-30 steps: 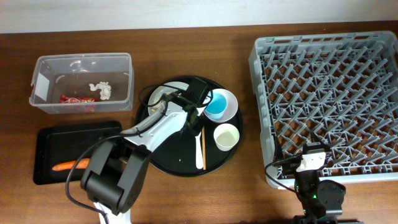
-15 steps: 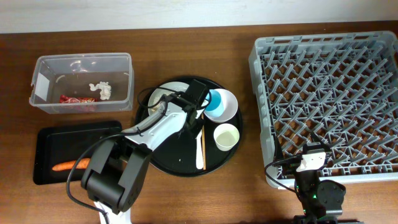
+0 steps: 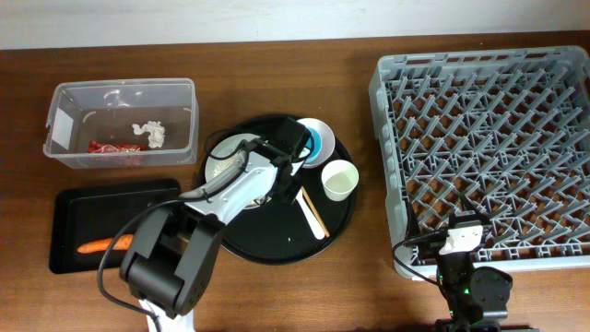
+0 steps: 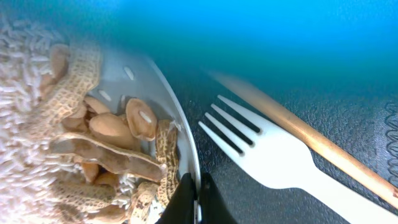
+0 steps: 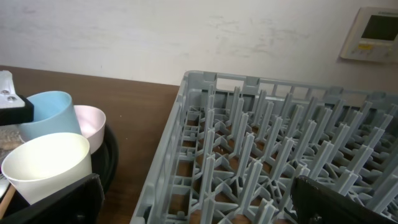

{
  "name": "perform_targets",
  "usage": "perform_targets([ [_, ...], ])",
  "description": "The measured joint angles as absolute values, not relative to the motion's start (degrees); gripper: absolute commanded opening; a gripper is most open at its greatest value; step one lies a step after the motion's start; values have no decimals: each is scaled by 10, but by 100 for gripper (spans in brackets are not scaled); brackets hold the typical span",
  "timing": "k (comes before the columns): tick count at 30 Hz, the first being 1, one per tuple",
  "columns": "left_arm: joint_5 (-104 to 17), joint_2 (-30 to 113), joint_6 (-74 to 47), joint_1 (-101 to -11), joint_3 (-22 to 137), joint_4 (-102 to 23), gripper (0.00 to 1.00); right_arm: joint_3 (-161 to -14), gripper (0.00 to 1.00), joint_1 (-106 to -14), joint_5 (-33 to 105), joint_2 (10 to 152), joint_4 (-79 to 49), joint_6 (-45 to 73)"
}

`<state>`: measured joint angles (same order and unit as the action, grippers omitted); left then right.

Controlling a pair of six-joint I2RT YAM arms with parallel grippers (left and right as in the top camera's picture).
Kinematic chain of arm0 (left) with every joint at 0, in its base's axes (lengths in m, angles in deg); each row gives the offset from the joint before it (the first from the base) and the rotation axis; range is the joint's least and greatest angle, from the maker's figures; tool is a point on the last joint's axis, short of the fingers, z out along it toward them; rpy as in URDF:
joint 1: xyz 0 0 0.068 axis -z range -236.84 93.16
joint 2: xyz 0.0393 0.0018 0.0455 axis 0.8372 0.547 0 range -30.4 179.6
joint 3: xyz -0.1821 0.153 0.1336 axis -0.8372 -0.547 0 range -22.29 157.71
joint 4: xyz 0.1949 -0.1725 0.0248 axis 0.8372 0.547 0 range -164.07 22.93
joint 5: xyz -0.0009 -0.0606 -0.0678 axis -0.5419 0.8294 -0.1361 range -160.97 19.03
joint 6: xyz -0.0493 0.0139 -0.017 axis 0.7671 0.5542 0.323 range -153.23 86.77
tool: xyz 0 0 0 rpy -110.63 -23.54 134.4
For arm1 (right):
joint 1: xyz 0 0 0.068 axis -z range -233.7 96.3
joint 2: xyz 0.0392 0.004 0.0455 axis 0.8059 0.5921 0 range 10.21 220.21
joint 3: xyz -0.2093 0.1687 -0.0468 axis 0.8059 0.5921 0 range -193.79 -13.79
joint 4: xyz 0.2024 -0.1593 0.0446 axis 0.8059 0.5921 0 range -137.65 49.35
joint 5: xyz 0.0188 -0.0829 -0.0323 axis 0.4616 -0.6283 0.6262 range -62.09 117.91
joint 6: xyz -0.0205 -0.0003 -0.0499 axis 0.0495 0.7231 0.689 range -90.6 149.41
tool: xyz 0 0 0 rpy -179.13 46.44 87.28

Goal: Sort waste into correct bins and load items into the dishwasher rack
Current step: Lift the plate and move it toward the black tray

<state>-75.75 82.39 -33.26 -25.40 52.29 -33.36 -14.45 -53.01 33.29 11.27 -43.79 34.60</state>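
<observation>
Left fingers (image 4: 187, 196) have just shut on the rim of the plate (image 4: 152, 90), on the round black tray (image 3: 277, 244), rice (image 4: 25, 124) aboard. Fork (image 4: 267, 155) and stick (image 4: 292, 124) have swung askew. Judgement: plate secured for emptying. Right fingers (image 3: 458, 242) spread wide, empty, by the rack (image 3: 489, 138).

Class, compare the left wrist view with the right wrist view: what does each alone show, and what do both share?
Left wrist only: the left tool pinching the plate rim, rice, peanut shells, the fork, the wooden stick. Right wrist only: the rack and the white cup. Both: the round black tray and the light-blue cup, a blur from the left.
</observation>
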Motion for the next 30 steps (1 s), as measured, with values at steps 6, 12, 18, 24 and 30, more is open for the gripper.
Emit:
perform_targets([
  [6,-759,818,-332,-254,523,-330,1,-145,99,-530,333,113,-438,346],
  [12,-759,808,-332,-254,523,-314,0,-145,99,-530,333,113,-438,346],
  [18,-759,779,-332,-255,523,-300,1,-145,99,-530,333,113,-438,346],
  [24,-757,757,-332,-254,523,-295,0,-145,99,-530,333,113,-438,346],
  [30,-755,757,-321,-254,523,-289,0,-145,99,-530,333,113,-438,346],
])
